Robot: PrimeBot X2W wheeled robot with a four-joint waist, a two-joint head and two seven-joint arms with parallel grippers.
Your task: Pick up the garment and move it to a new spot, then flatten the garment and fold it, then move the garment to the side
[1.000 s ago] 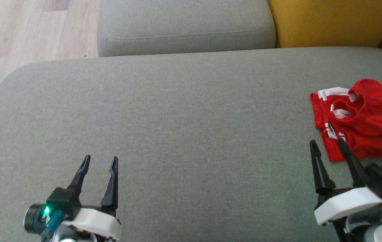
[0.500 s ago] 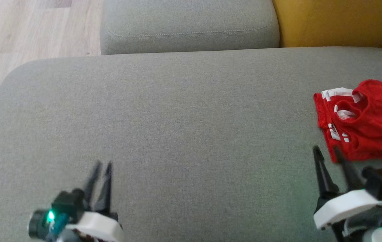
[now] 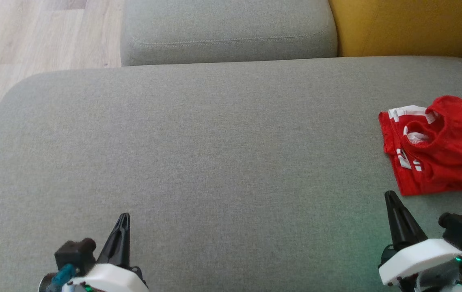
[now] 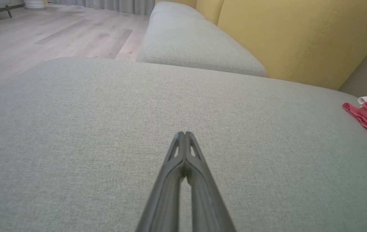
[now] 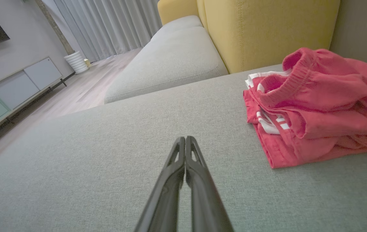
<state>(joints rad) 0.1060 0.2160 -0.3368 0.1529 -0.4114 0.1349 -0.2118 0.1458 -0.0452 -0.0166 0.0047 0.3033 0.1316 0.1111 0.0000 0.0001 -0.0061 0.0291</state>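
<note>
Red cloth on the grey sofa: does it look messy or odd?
The red garment with white trim lies loosely folded, rumpled and uneven, near the right end of the grey fabric cushion. Nothing looks torn or spilled.

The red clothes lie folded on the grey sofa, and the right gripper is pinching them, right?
Not quite. The red clothes lie folded on the grey sofa, but the right gripper is shut on nothing, beside them, not touching. The right wrist view shows it.

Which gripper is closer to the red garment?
The right gripper: its shut jaws lie just short of the red garment, while the left gripper sits far across the grey cushion.
</note>
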